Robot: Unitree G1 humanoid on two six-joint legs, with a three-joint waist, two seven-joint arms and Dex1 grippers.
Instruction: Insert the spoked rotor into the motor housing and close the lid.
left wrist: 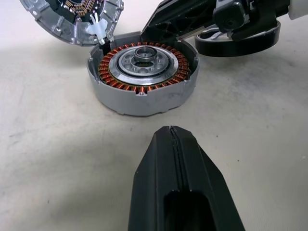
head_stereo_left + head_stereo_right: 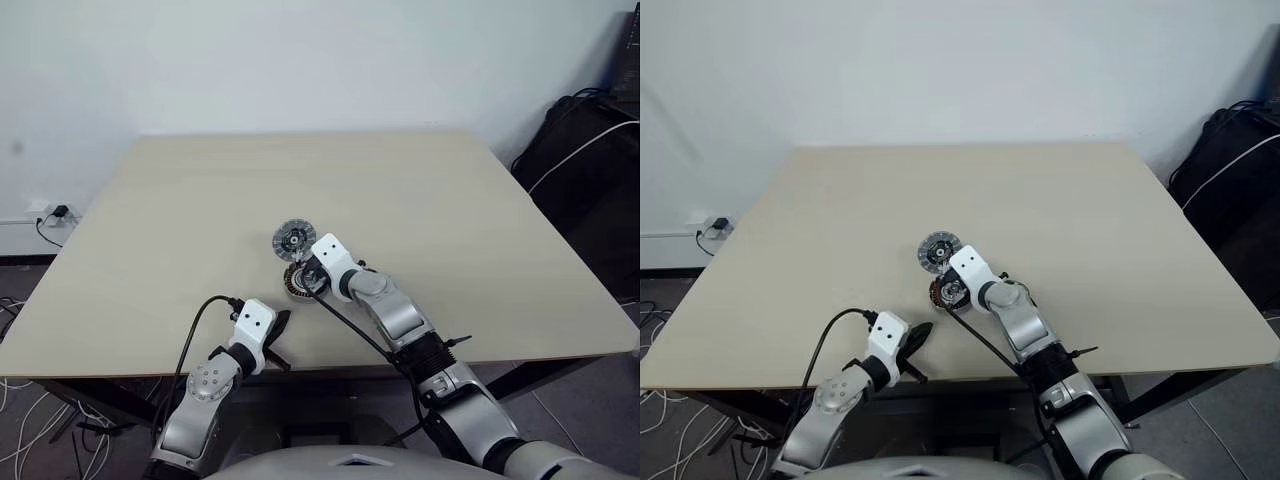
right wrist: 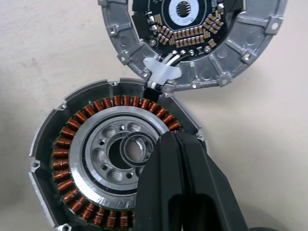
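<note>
Rotor [image 3: 113, 156] beside the copper-wound housing [image 1: 142, 77] on the counter [image 2: 450, 200], right end effector [image 3: 180, 144] pressed together above it; stiff, heavy-looking lid [image 3: 192, 41] alongside, best gripped at rim.

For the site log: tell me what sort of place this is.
Probably an office or lab room used as a test space. A plain beige table stands against a bare white wall, with a wall socket and loose cables on the floor, and dark bags beside it.
</note>
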